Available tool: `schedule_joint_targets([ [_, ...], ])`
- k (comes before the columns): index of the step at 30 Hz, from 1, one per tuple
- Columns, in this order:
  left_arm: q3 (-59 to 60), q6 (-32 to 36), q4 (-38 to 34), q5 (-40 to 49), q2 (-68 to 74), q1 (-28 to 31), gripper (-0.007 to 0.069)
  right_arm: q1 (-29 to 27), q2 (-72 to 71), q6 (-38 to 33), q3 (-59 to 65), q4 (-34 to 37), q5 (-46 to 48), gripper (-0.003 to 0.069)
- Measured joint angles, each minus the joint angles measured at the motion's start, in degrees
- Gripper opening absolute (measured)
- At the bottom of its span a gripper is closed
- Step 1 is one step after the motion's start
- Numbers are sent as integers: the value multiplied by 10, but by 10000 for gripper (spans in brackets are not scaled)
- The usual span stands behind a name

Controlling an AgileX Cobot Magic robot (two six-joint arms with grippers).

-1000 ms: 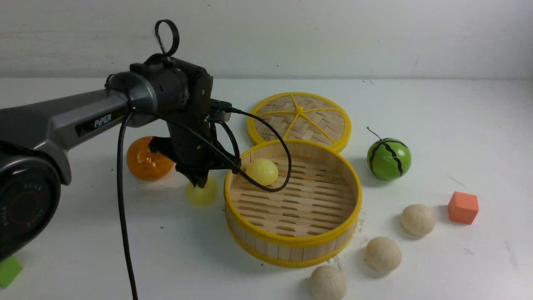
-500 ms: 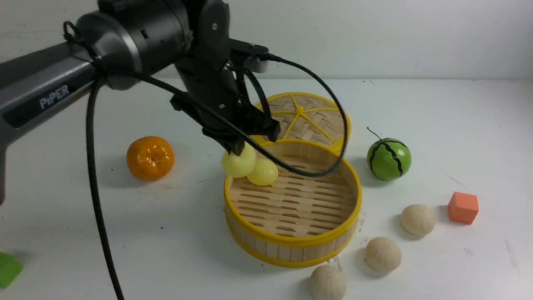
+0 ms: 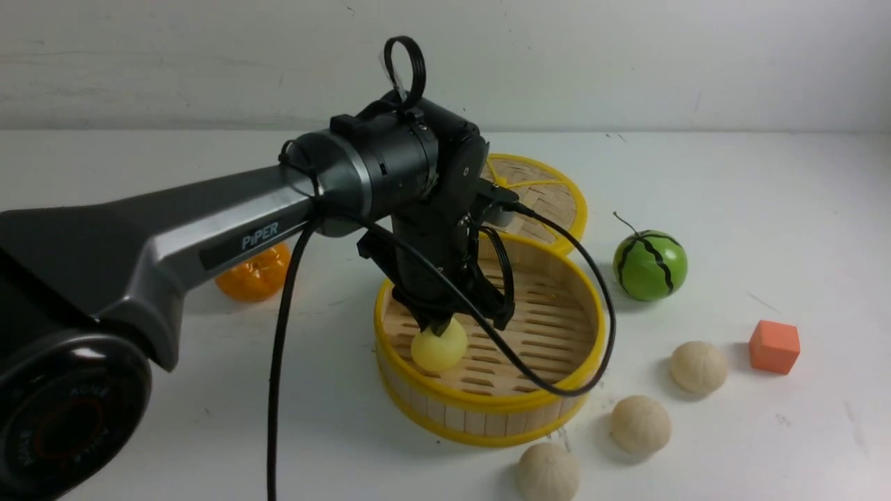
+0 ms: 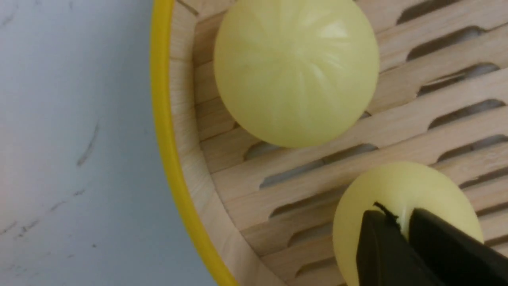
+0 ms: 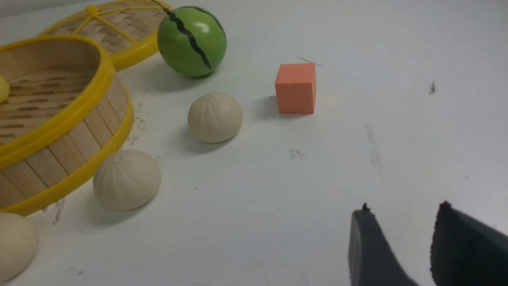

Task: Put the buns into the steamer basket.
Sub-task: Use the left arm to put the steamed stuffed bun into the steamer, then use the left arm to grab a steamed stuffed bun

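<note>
My left gripper [image 3: 437,325] is opening to release a smooth pale yellow bun [image 3: 438,349], set down inside the steamer basket [image 3: 557,398] near its front-left wall. In the left wrist view the fingertips are parting at the top of this bun [image 4: 397,182] with only a thin gap. The second yellow bun [image 4: 295,71] rests on the slotted floor beside the yellow rim [image 4: 166,119]; the arm hides it in the front view. Three cream pleated buns [image 3: 699,367] [image 3: 640,424] [image 3: 548,472] lie on the table right of and in front of the basket. My right gripper [image 5: 405,210] is open and empty over bare table.
The woven lid [image 3: 550,195] lies behind the basket. A green watermelon ball [image 3: 649,265] and an orange cube [image 3: 774,346] sit to the right. The orange tangerine [image 3: 254,278] is left of the basket, partly behind my left arm. A black cable hangs across the basket.
My left gripper lifted the yellow bun from the table left of the basket, carried it over the rim and lowered it inside. The other objects have not moved.
</note>
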Motion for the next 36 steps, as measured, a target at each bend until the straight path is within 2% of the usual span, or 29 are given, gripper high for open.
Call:
schedule_joint_targets([
  [1, 0, -1, 5, -7, 0, 0, 149, 0, 0, 0, 0, 0, 0, 239],
  [3, 0, -5, 7, -11, 0, 0, 207, 0, 0, 0, 0, 0, 0, 239],
  [4, 0, -12, 7, -11, 0, 0, 291, 0, 0, 0, 0, 0, 0, 239],
  [7, 0, -33, 6, 8, -9, 0, 444, 0, 0, 0, 0, 0, 0, 239],
  [10, 1, -36, -2, 27, -30, 0, 471, 0, 0, 0, 0, 0, 0, 239],
  [11, 1, -37, -8, 33, -43, 0, 468, 0, 0, 0, 0, 0, 0, 239],
  [13, 1, -38, -33, 60, -89, -5, 391, 0, 0, 0, 0, 0, 0, 239],
  [16, 0, -38, -49, 94, -154, -18, 221, 0, 0, 0, 0, 0, 0, 239],
  [18, 0, -36, -61, 110, -195, -31, 46, 0, 0, 0, 0, 0, 0, 239],
  [19, 0, -37, -68, 112, -210, -34, 1, 0, 0, 0, 0, 0, 0, 239],
  [23, 7, -34, -101, 112, -234, -50, -13, 0, 0, 0, 0, 0, 0, 239],
  [30, 73, 2, -130, 112, -188, -137, -13, 0, 0, 0, 0, 0, 0, 239],
  [34, 77, 10, -142, 89, -130, -150, -7, 0, 0, 0, 0, 0, 0, 239],
  [36, 77, 21, -141, 78, -107, -150, 24, 0, 0, 0, 0, 0, 0, 239],
])
